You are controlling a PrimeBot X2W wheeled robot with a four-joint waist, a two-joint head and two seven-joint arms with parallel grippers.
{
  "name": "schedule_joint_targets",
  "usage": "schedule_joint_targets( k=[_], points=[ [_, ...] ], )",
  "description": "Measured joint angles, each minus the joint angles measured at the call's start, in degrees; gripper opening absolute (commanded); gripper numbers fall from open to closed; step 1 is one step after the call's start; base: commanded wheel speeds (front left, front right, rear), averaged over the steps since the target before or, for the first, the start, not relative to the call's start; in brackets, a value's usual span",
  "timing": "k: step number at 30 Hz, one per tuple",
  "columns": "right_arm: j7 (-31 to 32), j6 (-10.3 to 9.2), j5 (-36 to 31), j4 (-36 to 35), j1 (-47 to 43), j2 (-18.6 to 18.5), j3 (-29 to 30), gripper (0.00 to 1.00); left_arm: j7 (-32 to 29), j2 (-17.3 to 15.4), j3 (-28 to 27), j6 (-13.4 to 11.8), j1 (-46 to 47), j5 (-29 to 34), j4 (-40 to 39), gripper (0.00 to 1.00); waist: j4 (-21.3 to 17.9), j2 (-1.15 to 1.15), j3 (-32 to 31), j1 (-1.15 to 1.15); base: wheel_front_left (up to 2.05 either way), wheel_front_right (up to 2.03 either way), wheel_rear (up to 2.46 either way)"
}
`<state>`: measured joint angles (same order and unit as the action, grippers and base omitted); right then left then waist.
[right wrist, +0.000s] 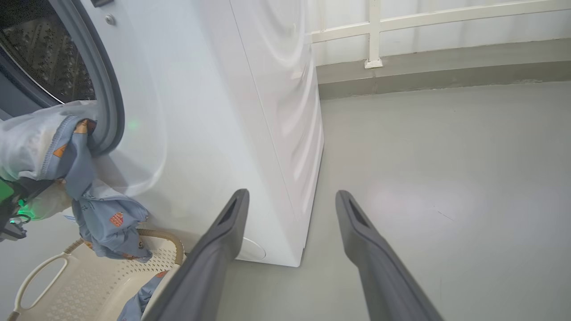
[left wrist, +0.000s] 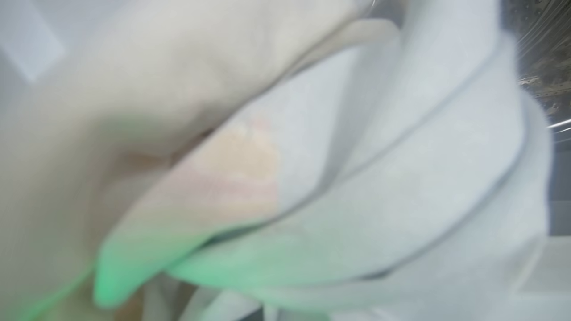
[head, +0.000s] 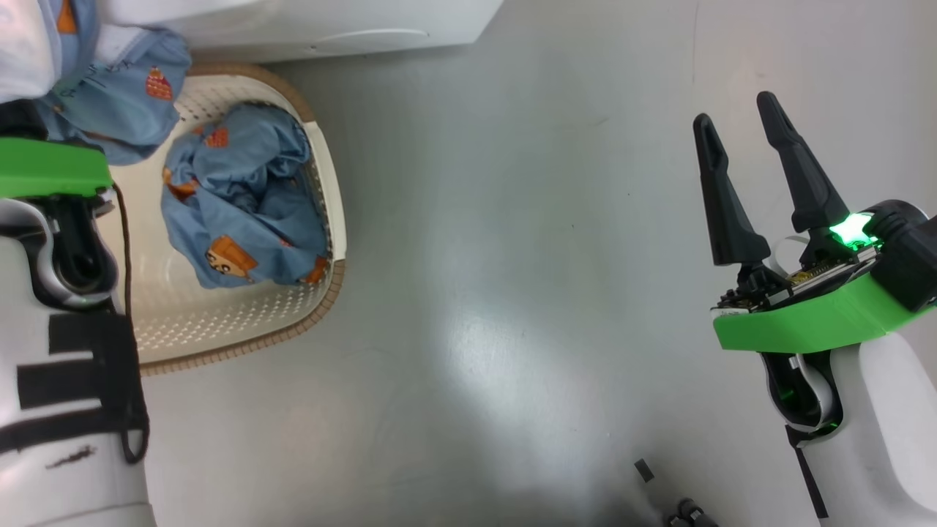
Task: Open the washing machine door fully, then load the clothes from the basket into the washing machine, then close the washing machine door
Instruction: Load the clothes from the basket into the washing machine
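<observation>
Right gripper point(head: 734, 110) fingers stand spread apart above the floor point(head: 512, 256). One garment point(right wrist: 67, 147) hangs at the washer point(right wrist: 200, 111) gasket point(right wrist: 109, 89), covering the left gripper point(head: 51, 165); its fingers are shut on the garment. A second garment point(head: 241, 205) lies in the basket point(head: 328, 219).

The basket point(head: 327, 192) stands on the floor point(head: 512, 293), just before the front of the washing machine point(head: 329, 25). One garment point(head: 241, 212) lies inside the basket. A second garment point(head: 124, 95) hangs above the basket's far end, its top reaching the gasket point(right wrist: 111, 89) at the machine's mouth. The right pincer point(head: 734, 110) hovers well to the basket's right, above the floor.
</observation>
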<state>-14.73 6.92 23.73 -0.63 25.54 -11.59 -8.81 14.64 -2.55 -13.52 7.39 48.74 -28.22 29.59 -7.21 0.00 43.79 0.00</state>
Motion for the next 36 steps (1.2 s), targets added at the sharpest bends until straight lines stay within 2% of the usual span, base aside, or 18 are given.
schedule_joint_targets(
  k=[7, 15, 20, 25, 32, 36],
  points=[
    [0.0, 0.0, 0.0, 0.1, -1.0, 0.5, 0.0, 1.0, 0.0, 1.1, -0.6, 0.0, -2.1, 1.8, -10.2, 0.0, 0.5, 0.0, -1.7, 0.0, 0.0, 0.0, 0.0],
    [0.0, 0.0, 0.0, 0.0, -1.0, 0.5, 0.1, 1.0, 0.1, 1.3, 1.9, 0.0, -1.9, 3.7, -16.8, 0.0, 1.0, 0.0, -1.8, 0.0, 0.0, 0.0, 0.0],
    [0.0, 0.0, 0.0, 0.1, -1.0, 0.5, 0.3, 1.0, 0.1, 0.7, 4.4, 0.0, 0.0, 5.7, -17.5, 0.0, 1.2, 0.0, -2.0, 0.0, 0.0, 0.0, 0.0],
    [0.0, 0.0, 0.0, 0.1, -1.0, 0.6, 0.2, 1.0, 0.1, -2.4, 6.2, 0.0, 5.7, 6.0, -11.6, 0.0, 1.0, 0.0, -2.2, 0.0, 0.0, 0.0, 0.0],
    [0.0, 0.0, 0.1, 0.3, -1.0, 1.0, -0.1, 1.0, 0.1, -5.7, 10.3, 0.0, 16.4, 4.0, 5.9, 0.0, 0.4, 0.0, -2.2, 0.0, 0.0, 0.0, 0.0],
    [0.0, 0.0, 0.2, 0.4, -1.0, 1.4, -0.5, 1.0, 0.1, -9.5, 12.4, 0.0, 23.1, 5.0, 12.8, 0.0, -0.8, 0.0, -2.1, 0.0, 0.0, 0.0, 0.0]
  ],
)
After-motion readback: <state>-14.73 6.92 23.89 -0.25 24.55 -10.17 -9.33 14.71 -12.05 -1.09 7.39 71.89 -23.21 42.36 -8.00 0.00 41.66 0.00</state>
